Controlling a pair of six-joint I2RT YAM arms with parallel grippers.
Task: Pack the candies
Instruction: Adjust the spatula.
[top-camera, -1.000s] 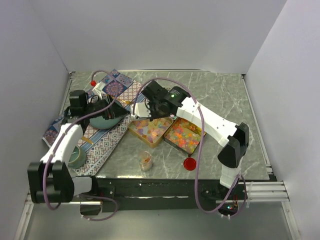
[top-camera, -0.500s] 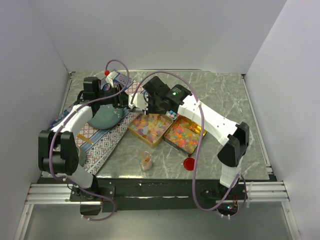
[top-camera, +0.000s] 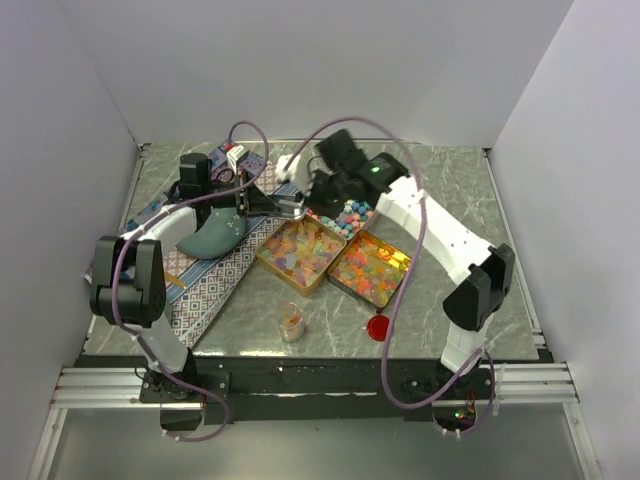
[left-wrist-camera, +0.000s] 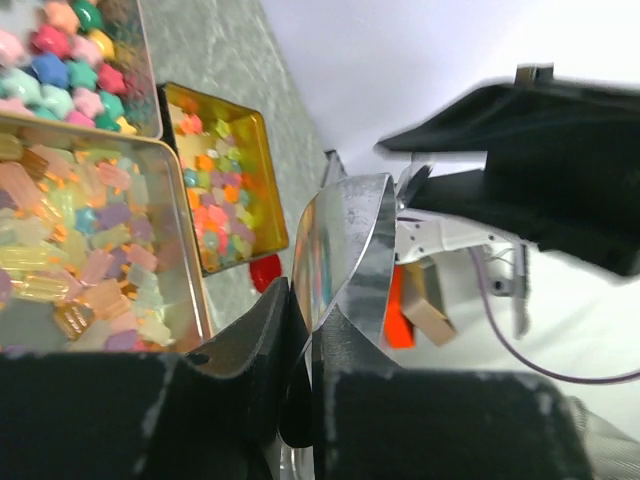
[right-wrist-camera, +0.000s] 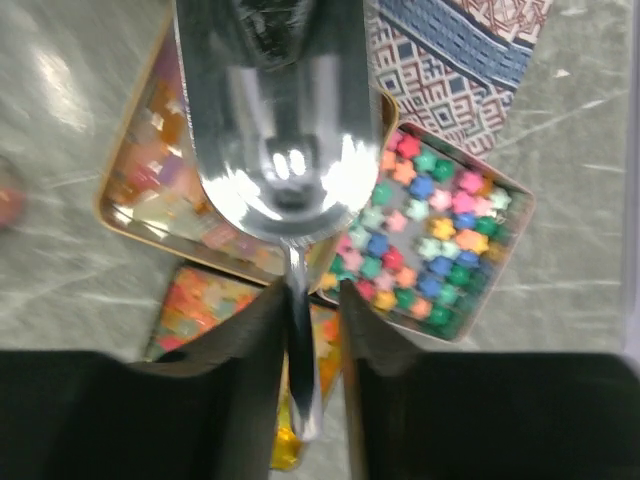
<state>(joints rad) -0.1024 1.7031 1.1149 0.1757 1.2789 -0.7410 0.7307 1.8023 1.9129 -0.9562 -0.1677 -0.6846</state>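
Overhead, both arms meet just off the 11 o'clock side of the middle tin (left-wrist-camera: 196, 300), above the edge of the patterned cloth (top-camera: 205, 280). The left gripper (left-wrist-camera: 312, 320) is nearly closed, pinching the thin edge of a metal scoop (right-wrist-camera: 280, 150) between its fingers. The right gripper (right-wrist-camera: 305, 300) is opening around the scoop's slim handle. The shiny bowl points away from the right gripper and looks empty. Both claws are on the same scoop, as it passes from the right to the left.

The candies lie sorted in three open tins. The translucent candies (left-wrist-camera: 80, 250) fill the middle tin. The pastel candies (right-wrist-camera: 435, 235), star-shaped in pink, blue, green and white, fill the far tin (left-wrist-camera: 150, 80) at its 1 o'clock. The orange-red-yellow candies (left-wrist-camera: 215, 190) sit in the gold tin (left-wrist-camera: 258, 150) at its 3 o'clock. The three tins touch or nearly touch.

A small clear cup (top-camera: 290, 322) stands at the middle tin's 6 o'clock, with something orange inside. A red disc (top-camera: 379, 327) lies at the gold tin's 6 o'clock. A teal bowl (top-camera: 213, 236) rests on the cloth at 9 o'clock.
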